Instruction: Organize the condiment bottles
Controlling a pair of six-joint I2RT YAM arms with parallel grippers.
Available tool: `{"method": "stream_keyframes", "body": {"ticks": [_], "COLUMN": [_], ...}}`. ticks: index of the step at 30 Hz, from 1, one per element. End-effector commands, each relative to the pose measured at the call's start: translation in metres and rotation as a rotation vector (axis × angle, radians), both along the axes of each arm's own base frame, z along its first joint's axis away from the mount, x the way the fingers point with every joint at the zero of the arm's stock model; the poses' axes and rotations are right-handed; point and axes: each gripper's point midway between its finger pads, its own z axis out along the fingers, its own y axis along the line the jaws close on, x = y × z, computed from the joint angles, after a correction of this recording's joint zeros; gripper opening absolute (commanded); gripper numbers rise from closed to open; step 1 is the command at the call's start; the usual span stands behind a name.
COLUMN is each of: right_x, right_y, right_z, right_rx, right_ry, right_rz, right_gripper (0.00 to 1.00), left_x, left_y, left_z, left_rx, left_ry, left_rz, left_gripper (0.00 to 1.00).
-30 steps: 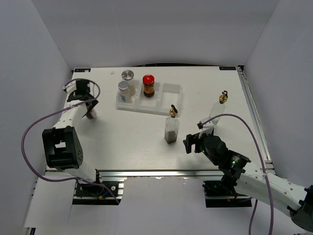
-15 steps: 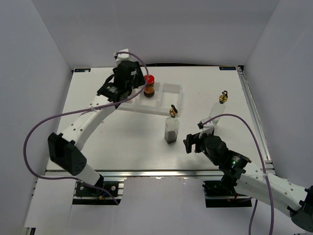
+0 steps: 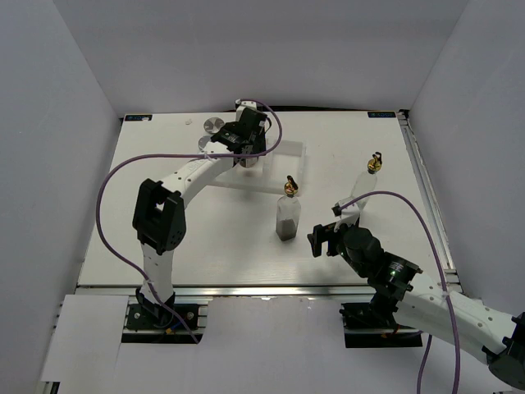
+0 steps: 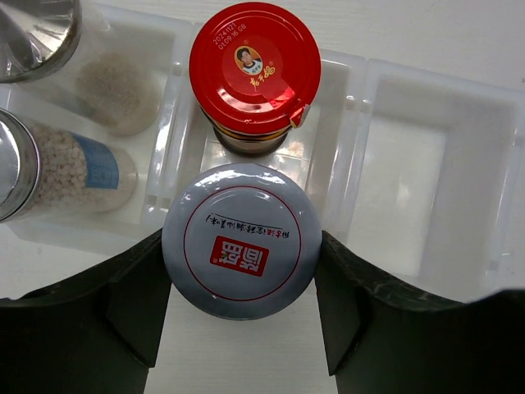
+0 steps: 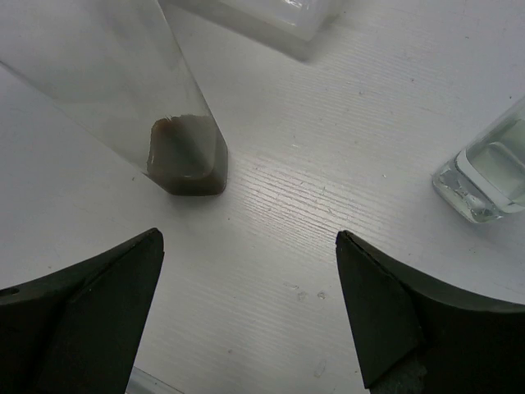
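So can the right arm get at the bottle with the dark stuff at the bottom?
Probably yes: the right gripper is open, the dark-bottomed bottle stands just ahead of it, and only bare table lies between.

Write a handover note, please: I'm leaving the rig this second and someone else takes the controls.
Left gripper: jaws shut on a white-lid jar, held above the tray next to the red-lid jar in the middle compartment.
Right gripper: open, empty, low over the table near the dark-filled bottle.
The blue-label jar sits in the left compartment; a second silver-lid jar is beside it, inside or not I cannot tell. The clear bottle stands on the table, far right.
Done: red-lid and blue-label jars trayed. Left: set down the held jar, then probably both bottles; the right compartment is empty.
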Motion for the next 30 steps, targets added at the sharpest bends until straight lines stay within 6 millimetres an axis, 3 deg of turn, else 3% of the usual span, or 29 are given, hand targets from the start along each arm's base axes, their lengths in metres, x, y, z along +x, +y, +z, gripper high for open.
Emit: {"method": "stream_keyframes", "body": {"ticks": [1,13,21,24,26,28,30], "right_x": [0.005,0.004,0.004,0.004,0.004,-0.001,-0.004], "right_y": [0.000,0.001,0.000,0.000,0.001,0.006,0.014], "right_z": [0.013,0.013,0.012,0.012,0.014,0.017,0.025], "right_rx": [0.038,0.038,0.032,0.031,0.034,0.047,0.068], "right_ry": [-0.029,-0.028,-0.028,-0.026,-0.028,-0.025,-0.062], "right_rz": [-0.023,-0.018,-0.019,-0.022,-0.016,0.027,0.091], "right_gripper": [0.89,0.90,0.89,0.89,0.89,0.90,0.89], "left_x": [0.016,0.029,0.041,0.043,0.043,0.042,0.040], "left_y": [-0.007,-0.015,-0.001,0.003,0.004,0.005,0.006], "left_z": [0.073,0.031,0.002,-0.010,-0.015,-0.015,-0.017], "left_rx": [-0.084,-0.055,-0.032,-0.036,-0.040,-0.043,-0.040], "left_ry": [-0.183,-0.118,-0.089,-0.063,-0.047,-0.047,-0.043], "left_rz": [-0.013,-0.009,0.043,0.050,0.049,0.048,0.045], "left_gripper": [0.00,0.00,0.02,0.15,0.34,0.43,0.60]}}
